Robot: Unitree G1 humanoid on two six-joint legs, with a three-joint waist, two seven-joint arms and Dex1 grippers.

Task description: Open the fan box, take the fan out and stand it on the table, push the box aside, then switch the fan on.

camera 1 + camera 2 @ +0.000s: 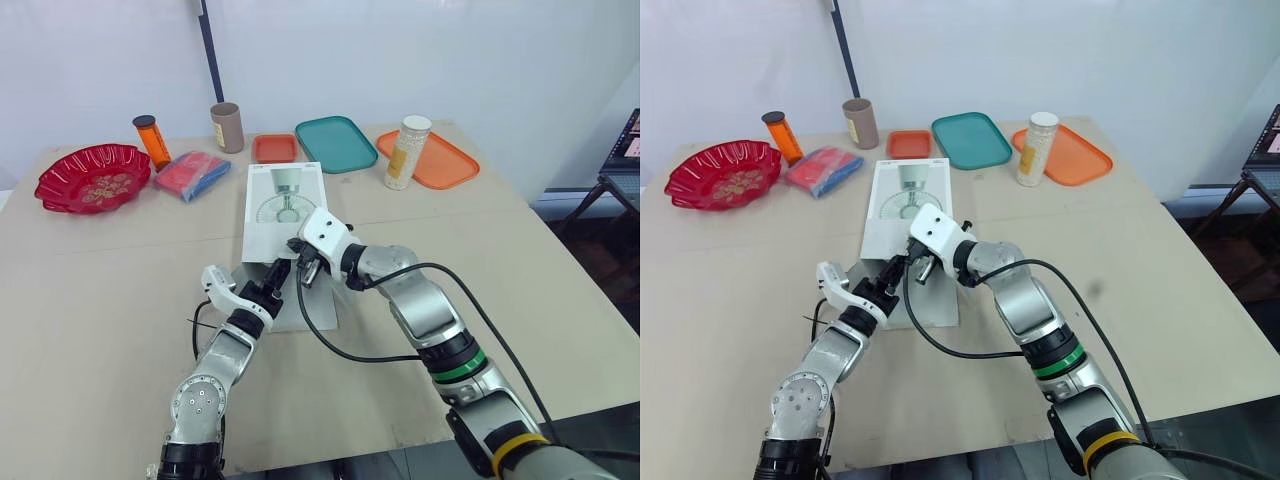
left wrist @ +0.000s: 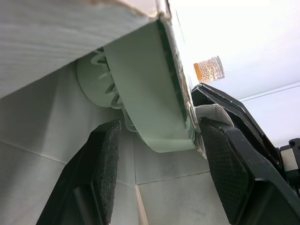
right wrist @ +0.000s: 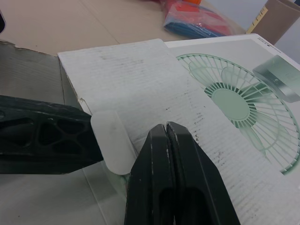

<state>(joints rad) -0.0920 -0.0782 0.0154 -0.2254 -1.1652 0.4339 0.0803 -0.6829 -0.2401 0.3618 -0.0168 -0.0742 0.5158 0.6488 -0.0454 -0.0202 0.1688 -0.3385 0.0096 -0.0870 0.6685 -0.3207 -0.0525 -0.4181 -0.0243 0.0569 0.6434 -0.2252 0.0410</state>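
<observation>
Left jaws, nearest, spread open astride the green rim of the fan (image 2: 140, 103), which sits inside the fan box (image 1: 285, 195) lying on the counter (image 1: 100, 300). Right jaws closed, empty, over the end flap (image 3: 117, 79). Box opened; extraction, standing, pushing aside and switching on remain.

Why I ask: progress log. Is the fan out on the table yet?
No: the fan lies inside the box, under its cardboard top.

Head pair looked forward and down across the whole table (image 1: 90, 300); both wrist cameras sat tight on the fan box (image 3: 140, 79), near end, left peering inside, right skimming its top.
</observation>
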